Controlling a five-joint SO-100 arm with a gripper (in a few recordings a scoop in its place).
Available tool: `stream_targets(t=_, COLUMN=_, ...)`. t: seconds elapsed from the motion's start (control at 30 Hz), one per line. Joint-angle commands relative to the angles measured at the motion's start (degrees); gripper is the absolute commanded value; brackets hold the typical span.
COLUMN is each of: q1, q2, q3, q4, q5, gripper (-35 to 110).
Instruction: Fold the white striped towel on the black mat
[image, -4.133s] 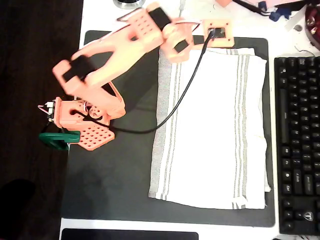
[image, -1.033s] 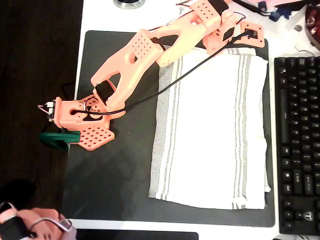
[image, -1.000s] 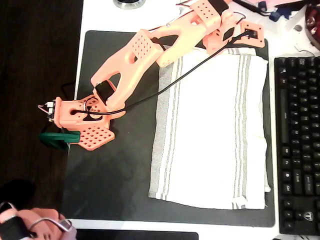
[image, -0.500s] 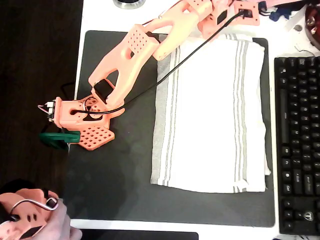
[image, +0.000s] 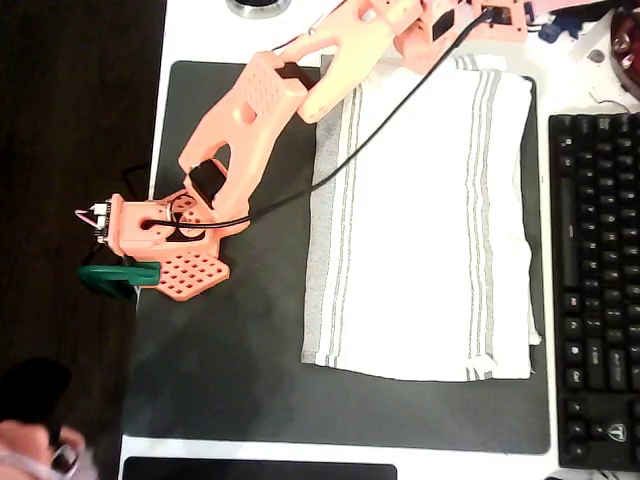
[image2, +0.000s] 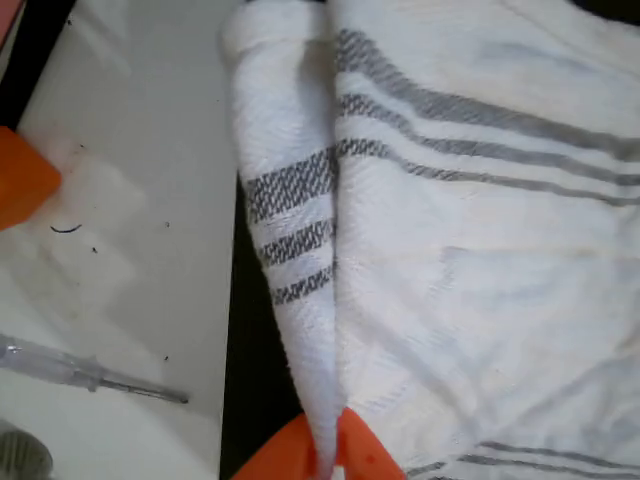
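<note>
Towel (image: 425, 220) is spread nearly flat across the right part of the black mat (image: 220, 360), already folded in layers, but the next fold is not made yet. Its far edge is pinched up into a ridge by the closed gripper (image2: 322, 452); carrying it over remains.

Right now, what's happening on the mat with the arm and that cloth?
The orange arm is stretched to the far top edge of the large black desk mat. Its pincer is shut on the top edge of the soft white towel with thin grey-green stripes, and the wrist view shows that edge pinched up into a raised ridge. The rest of the towel lies flat and spread on the mat, beside the black keyboard. The towel is already folded in layers, but the next fold is not made yet.
</note>
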Motion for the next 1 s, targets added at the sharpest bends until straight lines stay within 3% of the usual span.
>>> stream_targets(t=0.0, q1=1.93, q2=9.23, q3=1.67, q4=1.85, q5=-0.35, gripper=0)
stream_targets(t=0.33, q1=17.23, q2=31.82, q3=23.99, q4=0.88, q5=-8.35, gripper=0)
stream_targets(t=0.63, q1=40.96, q2=45.18, q3=37.35, q4=-0.62, q5=-23.12, gripper=0)
stream_targets(t=0.97, q1=64.78, q2=49.31, q3=65.13, q4=-22.32, q5=-38.14, gripper=1)
